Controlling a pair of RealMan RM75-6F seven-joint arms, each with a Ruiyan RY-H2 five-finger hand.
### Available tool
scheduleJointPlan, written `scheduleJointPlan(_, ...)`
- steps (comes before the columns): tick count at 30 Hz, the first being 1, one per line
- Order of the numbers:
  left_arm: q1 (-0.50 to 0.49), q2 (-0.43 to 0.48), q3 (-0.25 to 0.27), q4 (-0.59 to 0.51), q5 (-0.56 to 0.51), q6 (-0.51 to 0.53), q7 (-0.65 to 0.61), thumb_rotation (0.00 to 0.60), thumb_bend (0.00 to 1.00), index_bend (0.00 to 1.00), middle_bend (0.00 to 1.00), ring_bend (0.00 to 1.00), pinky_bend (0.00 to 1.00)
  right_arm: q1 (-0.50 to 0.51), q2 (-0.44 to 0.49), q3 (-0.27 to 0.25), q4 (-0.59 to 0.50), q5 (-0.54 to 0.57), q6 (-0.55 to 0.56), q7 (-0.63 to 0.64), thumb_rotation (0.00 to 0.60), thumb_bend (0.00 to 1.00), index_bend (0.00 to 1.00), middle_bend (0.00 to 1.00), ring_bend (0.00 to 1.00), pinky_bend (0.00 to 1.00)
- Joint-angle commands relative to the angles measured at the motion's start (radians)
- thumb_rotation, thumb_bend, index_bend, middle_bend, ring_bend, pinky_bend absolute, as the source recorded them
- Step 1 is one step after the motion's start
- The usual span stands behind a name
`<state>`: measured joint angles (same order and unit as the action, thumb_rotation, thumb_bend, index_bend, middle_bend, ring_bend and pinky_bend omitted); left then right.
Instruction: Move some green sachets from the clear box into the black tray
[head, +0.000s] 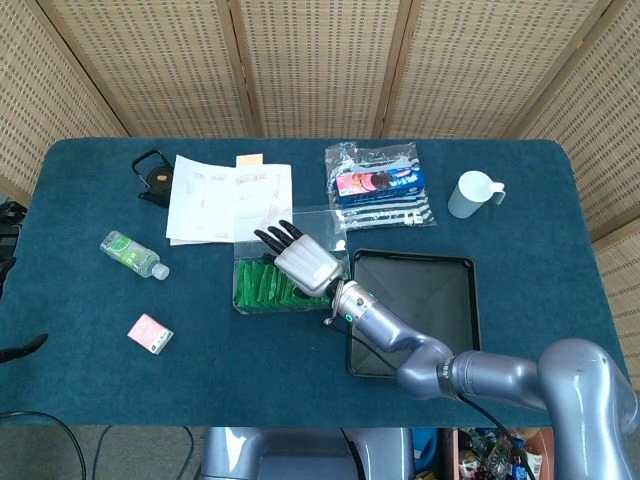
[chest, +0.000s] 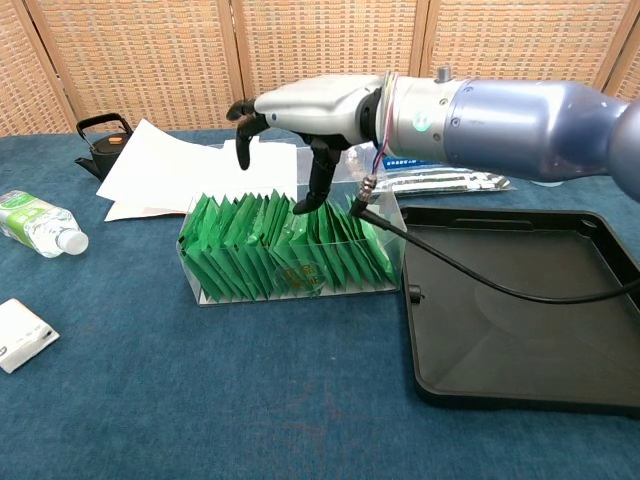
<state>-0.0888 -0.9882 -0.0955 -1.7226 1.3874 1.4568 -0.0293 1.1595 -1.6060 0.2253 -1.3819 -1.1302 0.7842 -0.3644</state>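
A clear box (head: 241, 292) (chest: 296, 287) in the middle of the table holds a row of upright green sachets (head: 262, 285) (chest: 250, 250). My right hand (head: 302, 263) (chest: 305, 108) hovers over the box's right half, palm down, fingers apart and pointing forward and left, holding nothing. In the chest view its thumb tip reaches down to the sachet tops; contact is unclear. The black tray (head: 440, 290) (chest: 520, 310) lies directly right of the box with nothing in it. My left hand shows only its fingertips, at the left edge of the head view.
White papers (head: 215, 195) and a black teapot (head: 153, 175) lie behind the box to the left. A green-labelled bottle (head: 130, 252) and a small pink pack (head: 150, 333) sit at the left. A snack bag (head: 380, 185) and a white cup (head: 472, 193) are at the back right.
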Motion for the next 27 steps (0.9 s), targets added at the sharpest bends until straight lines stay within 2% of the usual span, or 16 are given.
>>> scheduleJointPlan(1,0.0,0.0,-0.001,0.0,-0.002,0.0,-0.001,0.6,0.11,0.0,0.0,0.0,0.0,0.008,-0.019,-0.01,0.028,-0.024,-0.006,0.004,0.6,0.36,0.33,0.0,0.0,0.0)
scheduleJointPlan(27,-0.001,0.004,0.0,0.001,-0.002,-0.002,-0.009,0.6,0.11,0.0,0.0,0.0,0.0,0.002,-0.074,-0.036,0.113,-0.038,-0.023,-0.03,0.6,0.36,0.43,0.0,0.0,0.0)
